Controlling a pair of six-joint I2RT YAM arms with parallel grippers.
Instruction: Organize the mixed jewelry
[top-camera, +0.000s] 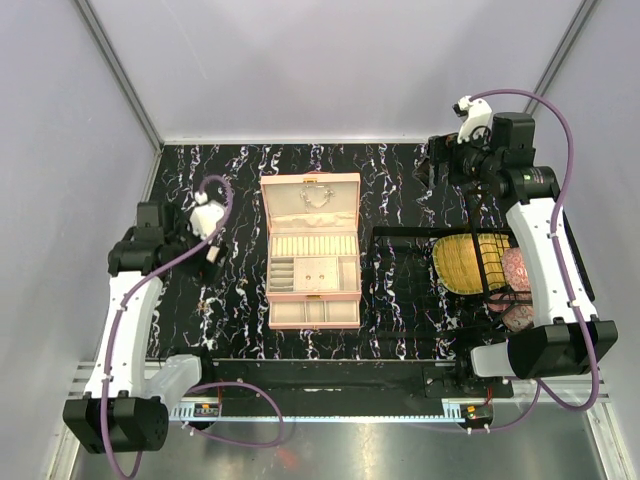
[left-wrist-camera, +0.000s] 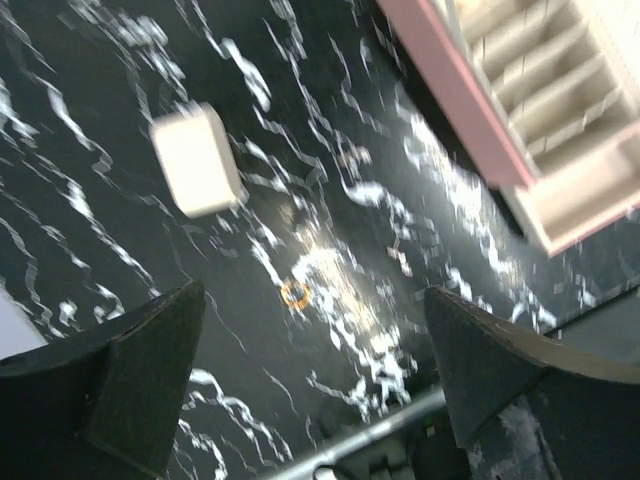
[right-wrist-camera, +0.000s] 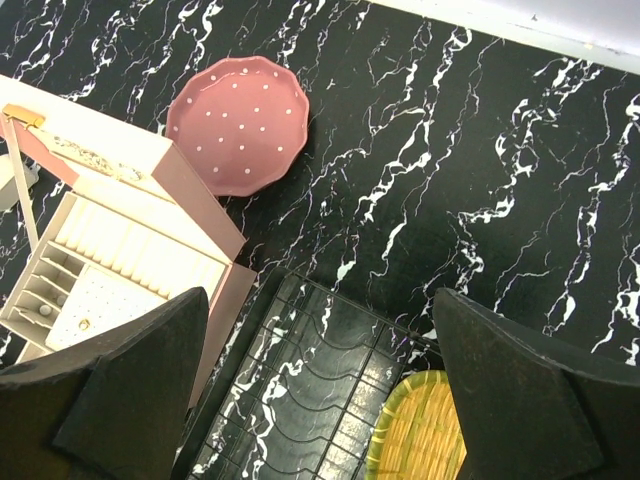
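1. The left end effector (left-wrist-camera: 312, 335) hangs wide open over a tiny gold ring (left-wrist-camera: 295, 293), which lies on the bench (left-wrist-camera: 80, 230) near the case (left-wrist-camera: 460, 98).
2. The right end effector (right-wrist-camera: 320, 340) is wide open and empty.
3. The ring is likely light, stiff and slippery, so pinch it across its rim.

a thin looped chain (top-camera: 318, 194) lies against the cream lining of the open lid (top-camera: 345, 185) of the case (top-camera: 271, 290). two dot-sized studs (top-camera: 312, 268) sit side by side on the square centre section of the middle tray. a small gold ring (left-wrist-camera: 295, 293) lies flat on the dark marbled surface (left-wrist-camera: 120, 60), apart from the case.
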